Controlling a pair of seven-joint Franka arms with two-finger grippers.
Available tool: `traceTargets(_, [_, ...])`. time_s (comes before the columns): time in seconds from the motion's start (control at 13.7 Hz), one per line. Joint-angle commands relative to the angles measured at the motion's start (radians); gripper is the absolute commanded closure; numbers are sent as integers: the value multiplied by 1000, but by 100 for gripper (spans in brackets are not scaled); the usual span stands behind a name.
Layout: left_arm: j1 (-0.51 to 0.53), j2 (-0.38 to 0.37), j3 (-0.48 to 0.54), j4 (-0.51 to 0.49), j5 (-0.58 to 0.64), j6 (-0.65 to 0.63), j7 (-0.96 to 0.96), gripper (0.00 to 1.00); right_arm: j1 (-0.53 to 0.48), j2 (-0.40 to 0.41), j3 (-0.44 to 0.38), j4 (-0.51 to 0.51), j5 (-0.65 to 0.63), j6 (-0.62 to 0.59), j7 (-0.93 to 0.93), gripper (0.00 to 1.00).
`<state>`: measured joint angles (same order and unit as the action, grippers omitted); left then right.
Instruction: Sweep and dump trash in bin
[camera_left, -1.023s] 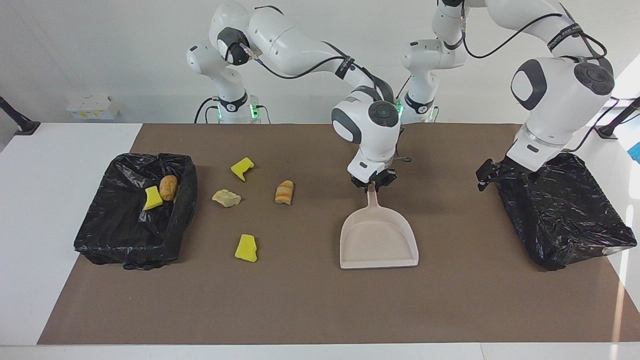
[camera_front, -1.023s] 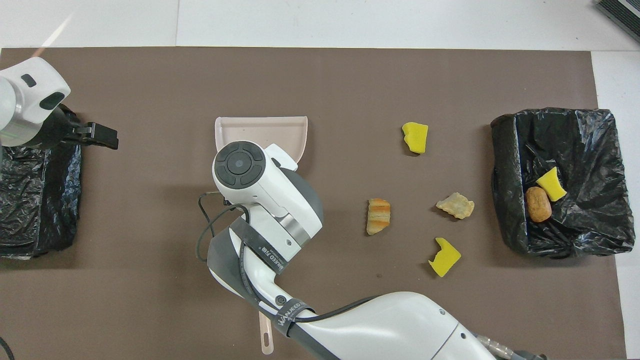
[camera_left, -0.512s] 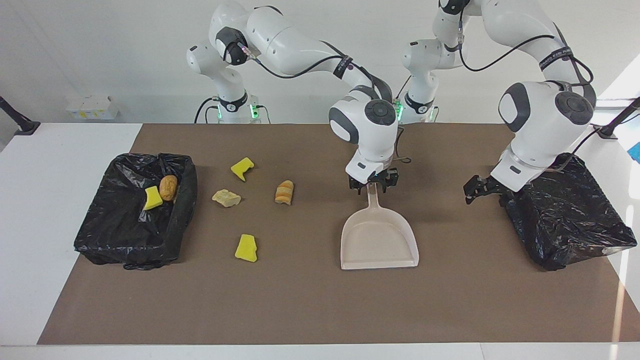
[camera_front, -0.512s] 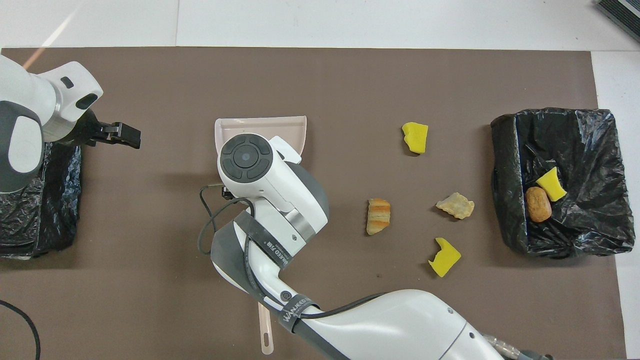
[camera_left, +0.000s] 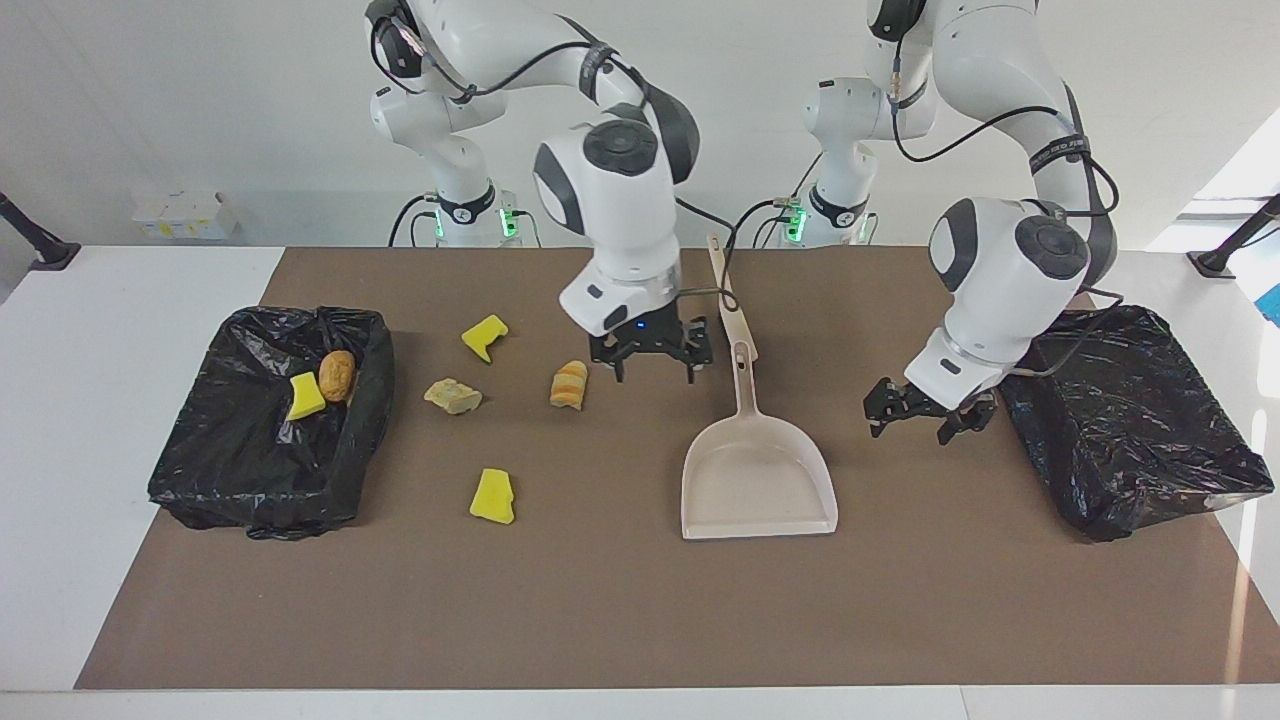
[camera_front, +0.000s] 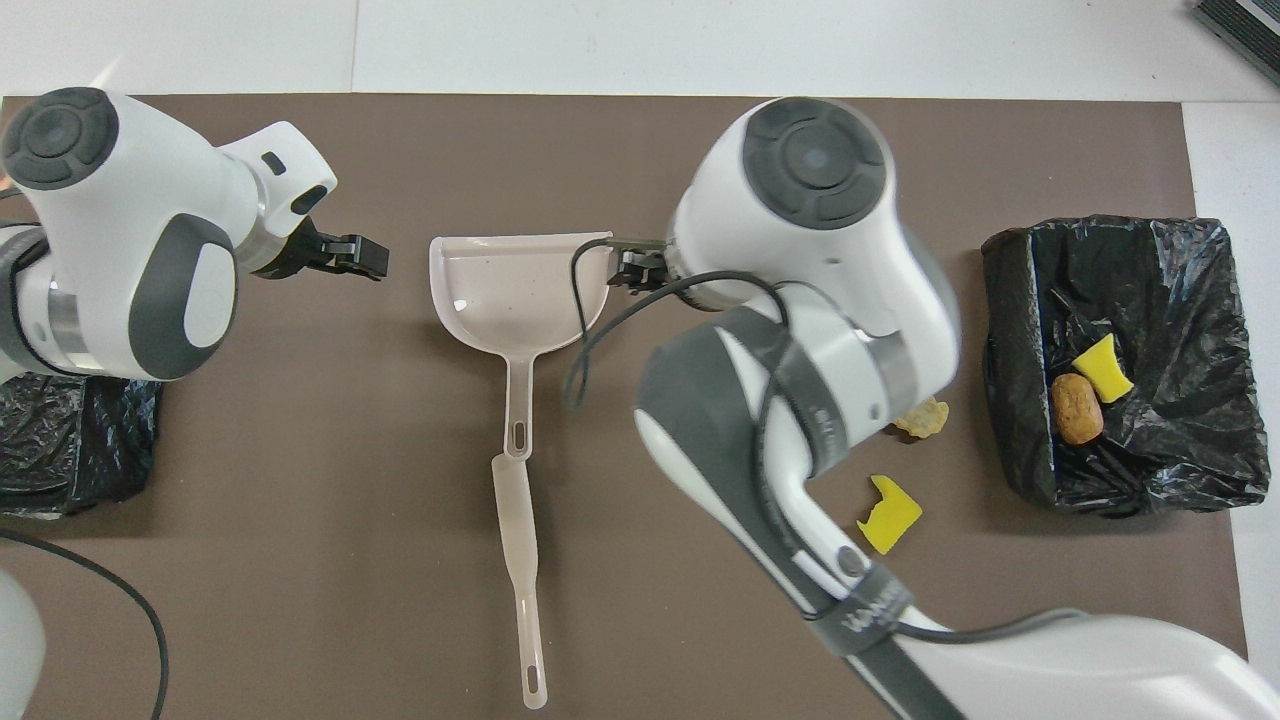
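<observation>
While both grippers, right (camera_left: 650, 362) and left (camera_left: 922, 412), hang with jaws open and empty, four trash pieces (camera_left: 493, 496) lie on bare worktop (camera_left: 600, 600) beside the bin (camera_left: 200, 480).

Six pieces of trash show: three yellow sponge chunks (camera_left: 484, 337) (camera_left: 493, 496) (camera_left: 305, 397), two tan-orange rolls (camera_left: 568, 385) (camera_left: 337, 374) and one pale beige lump (camera_left: 452, 395). Four lie on the surface and two in a bin. There are two black-lined bins (camera_left: 200, 470) (camera_left: 1140, 450), one dustpan (camera_left: 757, 480), one brush (camera_left: 731, 300) and two arms.
</observation>
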<state>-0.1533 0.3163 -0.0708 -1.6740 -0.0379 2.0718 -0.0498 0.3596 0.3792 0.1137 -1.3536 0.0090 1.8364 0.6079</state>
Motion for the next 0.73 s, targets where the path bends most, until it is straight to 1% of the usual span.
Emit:
traceTargets(0.0, [-101, -5, 16, -71, -8, 83, -144, 0, -102, -118, 12, -85, 20, -87, -98, 0])
traceTargets(0.15, [-164, -48, 14, -157, -8, 116, -212, 0, -171, -163, 11, -85, 5, -158, -166, 0])
traceTargets(0.29, [-222, -109, 13, -277, -8, 175, -330, 0, -229, -219, 8, -85, -7, -215, -204, 0])
traceTargets(0.44, [-284, -179, 13, -401, -8, 232, -349, 0, -275, -272, 9, -96, -56, -282, -276, 0])
traceTargets(0.51, [-302, -200, 13, -433, -8, 238, -351, 0, -297, -293, 11, -107, -58, -310, -296, 0])
traceTargets(0.58, [-316, -207, 13, -441, -10, 237, -363, 5, -312, -327, 11, -139, -60, -318, -300, 0])
traceTargets(0.66, [-318, -209, 13, -446, -10, 232, -376, 16, -317, -371, 11, -195, -58, -310, -301, 0])
